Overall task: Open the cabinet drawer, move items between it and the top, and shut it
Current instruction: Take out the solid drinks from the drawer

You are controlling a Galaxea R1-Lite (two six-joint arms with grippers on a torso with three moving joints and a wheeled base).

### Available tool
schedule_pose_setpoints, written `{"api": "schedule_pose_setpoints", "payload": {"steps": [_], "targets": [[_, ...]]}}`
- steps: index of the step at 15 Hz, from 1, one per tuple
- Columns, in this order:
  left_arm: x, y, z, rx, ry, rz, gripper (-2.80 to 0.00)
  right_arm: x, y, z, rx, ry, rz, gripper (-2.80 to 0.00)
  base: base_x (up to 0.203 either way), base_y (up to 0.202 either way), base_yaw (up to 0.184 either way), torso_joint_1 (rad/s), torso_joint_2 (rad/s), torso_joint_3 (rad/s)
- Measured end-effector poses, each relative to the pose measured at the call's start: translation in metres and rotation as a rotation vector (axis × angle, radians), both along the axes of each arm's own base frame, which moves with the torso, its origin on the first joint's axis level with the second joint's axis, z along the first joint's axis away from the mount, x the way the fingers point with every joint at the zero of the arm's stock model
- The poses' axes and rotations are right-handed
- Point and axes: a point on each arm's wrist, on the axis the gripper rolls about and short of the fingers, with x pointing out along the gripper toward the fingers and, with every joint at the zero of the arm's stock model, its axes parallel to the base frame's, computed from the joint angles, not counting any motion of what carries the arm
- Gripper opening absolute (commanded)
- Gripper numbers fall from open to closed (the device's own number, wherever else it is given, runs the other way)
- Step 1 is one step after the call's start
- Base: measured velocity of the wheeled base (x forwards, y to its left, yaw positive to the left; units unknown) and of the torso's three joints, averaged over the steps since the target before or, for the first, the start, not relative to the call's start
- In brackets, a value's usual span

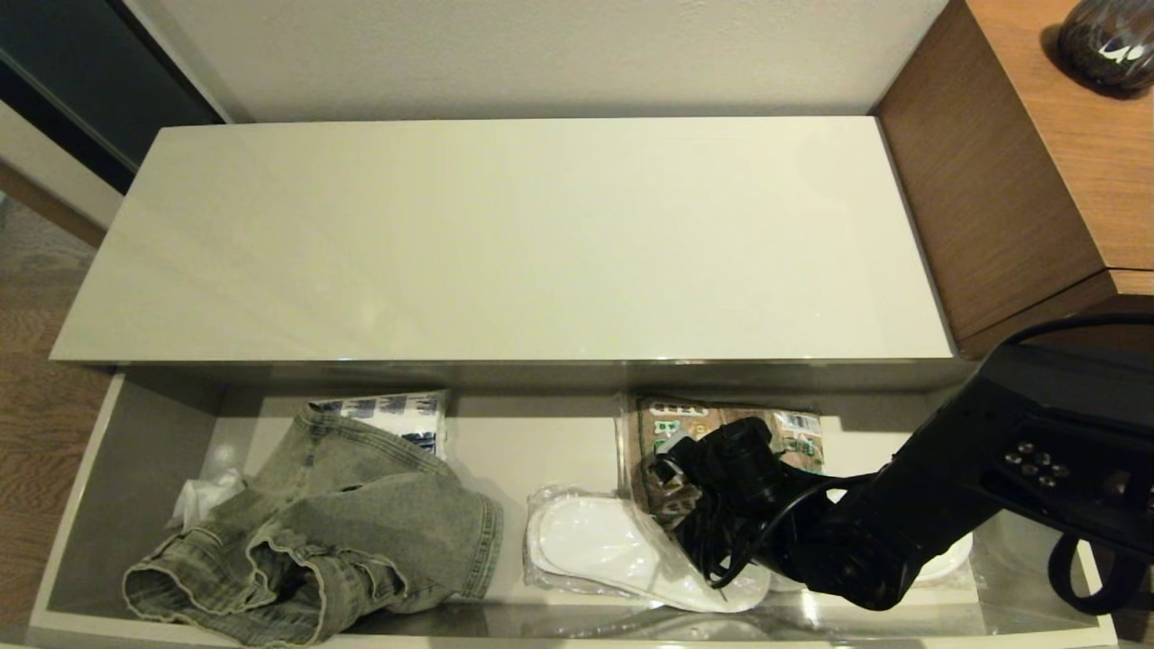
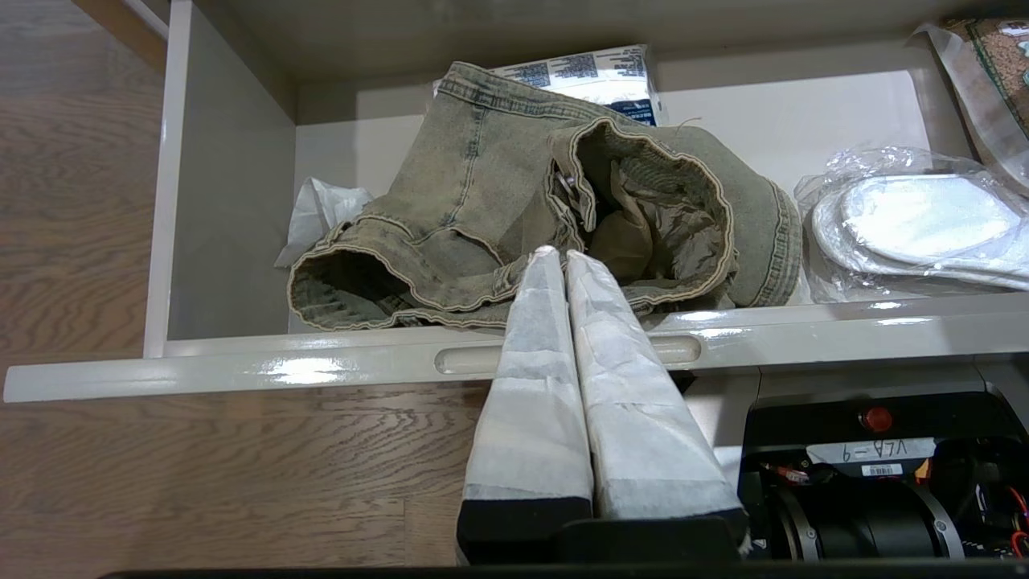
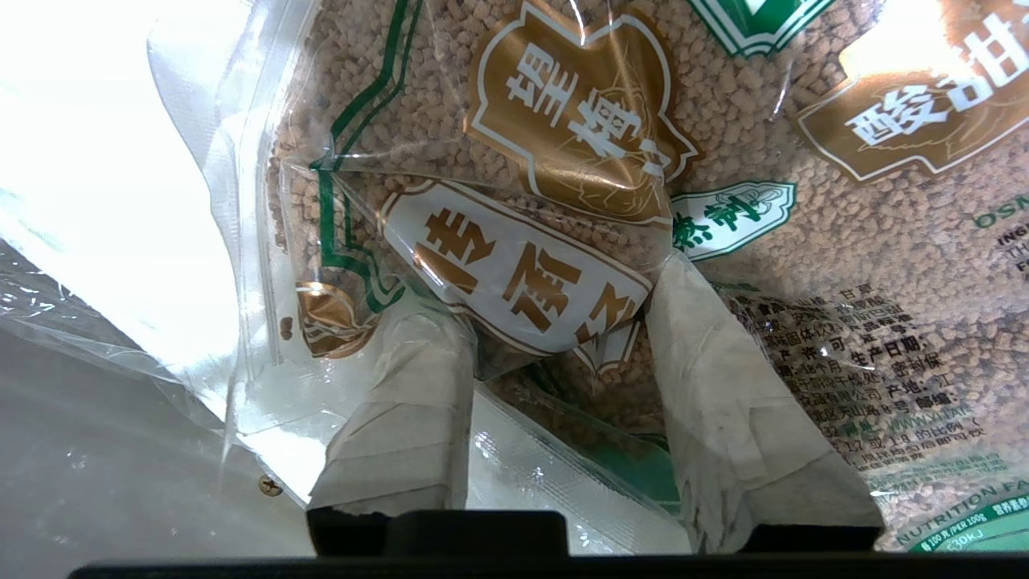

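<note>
The cabinet drawer (image 1: 83,505) stands pulled out under the glossy cream top (image 1: 505,234), which is bare. A faded grey-green denim garment (image 1: 361,523) lies crumpled in the drawer's left half. The clear bag of brown granules (image 1: 798,431) lies at the drawer's back right. My right gripper (image 1: 674,494) reaches down into the drawer, and its fingers pinch a raised fold of the bag (image 3: 804,201) between them (image 3: 555,297). My left gripper (image 2: 560,254) is shut and empty. It hangs outside the drawer front (image 2: 321,370), over one notch, pointing at the denim (image 2: 482,185).
White slippers in clear plastic (image 1: 613,550) lie in the drawer's middle, beside the bag. A white and blue packet (image 1: 397,410) sits behind the denim, and crumpled white plastic (image 1: 203,496) to its left. A taller wooden cabinet (image 1: 992,180) stands at the right, with a dark vase (image 1: 1104,41).
</note>
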Motion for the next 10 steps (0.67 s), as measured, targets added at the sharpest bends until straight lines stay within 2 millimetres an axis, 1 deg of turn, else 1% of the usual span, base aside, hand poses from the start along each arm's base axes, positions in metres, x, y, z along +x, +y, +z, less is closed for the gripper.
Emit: {"api": "schedule_pose_setpoints", "payload": {"steps": [10], "targets": [[0.0000, 0.0000, -0.0001, 0.001, 0.002, 0.000, -2.80, -0.0037, 0.0013, 0.0056, 0.021, -0.007, -0.012, -2.80, 0.000, 0.000, 0.000, 0.000, 0.00, 0.000]]}}
